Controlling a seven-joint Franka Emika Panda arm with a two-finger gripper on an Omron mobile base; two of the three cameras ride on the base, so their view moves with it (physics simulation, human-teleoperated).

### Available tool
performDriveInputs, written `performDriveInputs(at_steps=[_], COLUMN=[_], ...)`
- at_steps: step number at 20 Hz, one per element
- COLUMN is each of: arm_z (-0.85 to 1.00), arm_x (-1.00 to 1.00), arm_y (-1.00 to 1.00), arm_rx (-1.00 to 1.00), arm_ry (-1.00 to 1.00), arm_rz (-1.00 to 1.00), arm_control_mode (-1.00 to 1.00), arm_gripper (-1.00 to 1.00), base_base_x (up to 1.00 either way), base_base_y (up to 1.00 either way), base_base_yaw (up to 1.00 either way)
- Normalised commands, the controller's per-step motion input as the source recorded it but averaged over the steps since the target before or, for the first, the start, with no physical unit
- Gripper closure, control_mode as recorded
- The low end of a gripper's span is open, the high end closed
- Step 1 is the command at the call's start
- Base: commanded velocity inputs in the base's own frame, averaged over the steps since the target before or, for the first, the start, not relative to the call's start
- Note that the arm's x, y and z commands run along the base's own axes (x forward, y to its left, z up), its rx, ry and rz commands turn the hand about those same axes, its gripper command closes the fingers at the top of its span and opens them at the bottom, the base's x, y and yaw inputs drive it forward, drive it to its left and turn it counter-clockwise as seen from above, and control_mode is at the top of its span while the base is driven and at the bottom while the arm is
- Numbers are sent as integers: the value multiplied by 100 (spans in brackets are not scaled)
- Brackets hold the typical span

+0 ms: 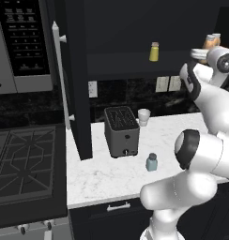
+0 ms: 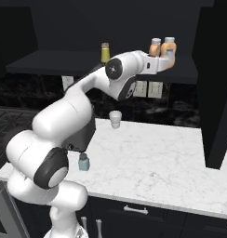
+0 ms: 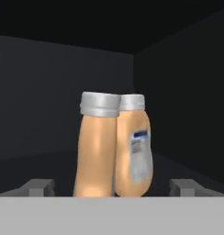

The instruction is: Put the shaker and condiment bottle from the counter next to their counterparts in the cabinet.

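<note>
- Dark kitchen with a black marbled backsplash (image 1: 130, 96) behind the white, grey-veined worktop (image 1: 111, 178).
- Pale wall outlets (image 1: 168, 83) are set in the backsplash.
- A black gas stove (image 1: 22, 164) stands left of the worktop, beneath a microwave (image 1: 22, 42).
- Dark drawers (image 2: 148, 216) with pale handles run below.

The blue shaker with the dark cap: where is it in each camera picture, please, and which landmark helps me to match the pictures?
Left base view: the shaker stands on the counter, lower centre-right, just right of the toaster.
Right base view: the shaker stands lower left, close to the arm.
Hand view: it looks into the cabinet at two orange bottles, not at the counter.
Shared landmark: the small white cup behind the shaker, near the wall.
</note>
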Motion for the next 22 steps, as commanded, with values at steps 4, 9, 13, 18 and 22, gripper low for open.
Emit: performDriveInputs(at_steps=[4, 9, 13, 18, 22], arm_z=[0, -1, -12, -21, -29], arm_x=[-49, -71, -83, -82, -55], arm_y=[0, 5, 14, 25, 41], arm_rx=[0, 0, 0, 0, 0], arm_ry=[0, 5, 10, 17, 13], arm_rz=[1, 9, 14, 16, 14], arm_control_mode=[-100, -100, -100, -100, -100], arm_gripper=[-100, -100, -100, -100, -100], base_base_x=[0, 0, 0, 0, 0], base_base_y=[0, 0, 0, 0, 0], base_base_yaw=[0, 0, 0, 0, 0])
